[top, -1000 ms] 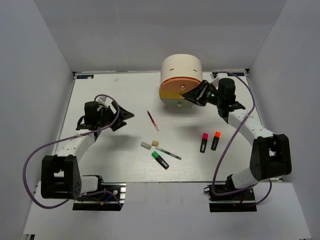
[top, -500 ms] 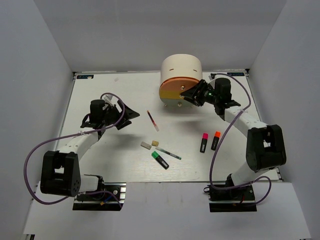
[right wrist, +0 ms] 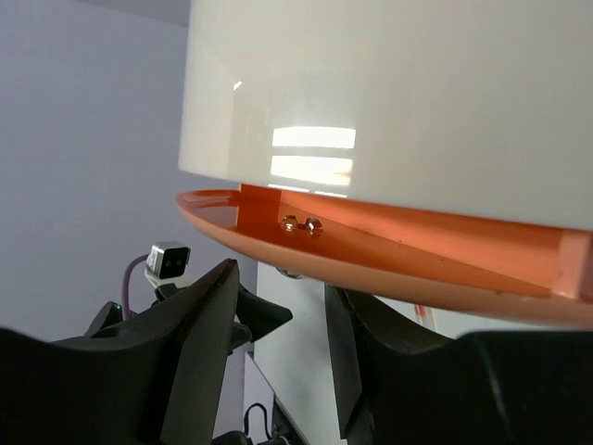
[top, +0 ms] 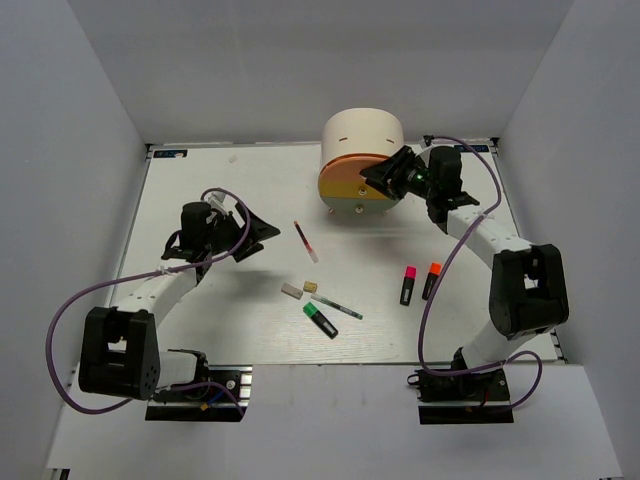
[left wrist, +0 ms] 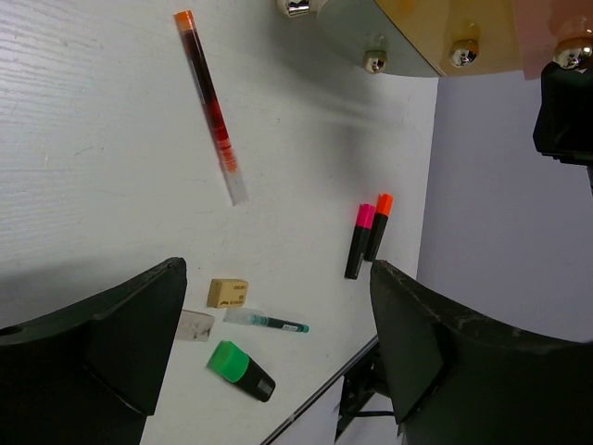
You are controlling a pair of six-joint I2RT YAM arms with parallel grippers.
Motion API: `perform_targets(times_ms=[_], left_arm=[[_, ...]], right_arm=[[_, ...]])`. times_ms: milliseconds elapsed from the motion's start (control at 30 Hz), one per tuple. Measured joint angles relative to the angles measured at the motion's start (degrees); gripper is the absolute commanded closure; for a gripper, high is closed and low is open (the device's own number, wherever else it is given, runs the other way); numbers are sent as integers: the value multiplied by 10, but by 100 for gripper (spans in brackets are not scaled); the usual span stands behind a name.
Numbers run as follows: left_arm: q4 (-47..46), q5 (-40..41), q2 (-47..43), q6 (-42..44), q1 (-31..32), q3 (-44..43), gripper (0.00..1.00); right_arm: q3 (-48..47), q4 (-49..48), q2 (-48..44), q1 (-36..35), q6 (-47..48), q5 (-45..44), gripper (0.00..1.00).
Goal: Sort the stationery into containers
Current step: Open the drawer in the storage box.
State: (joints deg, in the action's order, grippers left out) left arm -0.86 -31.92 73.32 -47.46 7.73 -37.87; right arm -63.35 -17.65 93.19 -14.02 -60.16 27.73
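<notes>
Right wrist: right claw (right wrist: 280, 278) spread below orange drawer (right wrist: 417, 250); light, rigid, slick plastic, likely best pulled by its knob (left wrist: 572, 52); left claw (left wrist: 276, 267) spread.

Robot lab bench in a closed test cell

I work on a bare white table (top: 200, 180) boxed in by plain grey boards: a left panel (top: 60, 150), a right panel (top: 590, 150) and a far panel (top: 300, 70). My left arm (top: 150, 290) and right arm (top: 490, 235) stand on black base plates (top: 195, 385) bolted at the table's near edge. Purple cables (top: 50, 345) hang in loose loops from the arms. One fixed camera looks down on the table from above and behind me, and each wrist carries its own camera.
</notes>
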Motion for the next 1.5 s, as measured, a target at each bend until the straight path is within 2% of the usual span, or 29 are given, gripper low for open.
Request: perform_targets(times_ms=[333, 567, 700, 800, 1033, 1400, 1433, 1500], left_arm=[[1, 7, -2, 0, 0, 0, 10], [4, 10, -2, 0, 6, 0, 10], [4, 10, -2, 0, 7, 0, 10], [4, 10, -2, 0, 7, 0, 10], [4, 10, -2, -4, 7, 0, 10], [0, 11, 1, -5, 11, 0, 10], [-1, 11, 2, -5, 12, 0, 10], [-4, 11, 7, -5, 15, 0, 10]], right_arm=[[-6, 7, 14, -12, -23, -31, 55], [-6, 6, 15, -18, -26, -52, 65], [-6, 1, 15, -19, -26, -62, 79], [-6, -2, 15, -19, -25, -67, 84], [8, -11, 11, -20, -26, -68, 84], [79, -19, -55, -25, -27, -61, 84], [82, -19, -59, -26, -27, -61, 82], [89, -20, -65, -26, -28, -61, 61]])
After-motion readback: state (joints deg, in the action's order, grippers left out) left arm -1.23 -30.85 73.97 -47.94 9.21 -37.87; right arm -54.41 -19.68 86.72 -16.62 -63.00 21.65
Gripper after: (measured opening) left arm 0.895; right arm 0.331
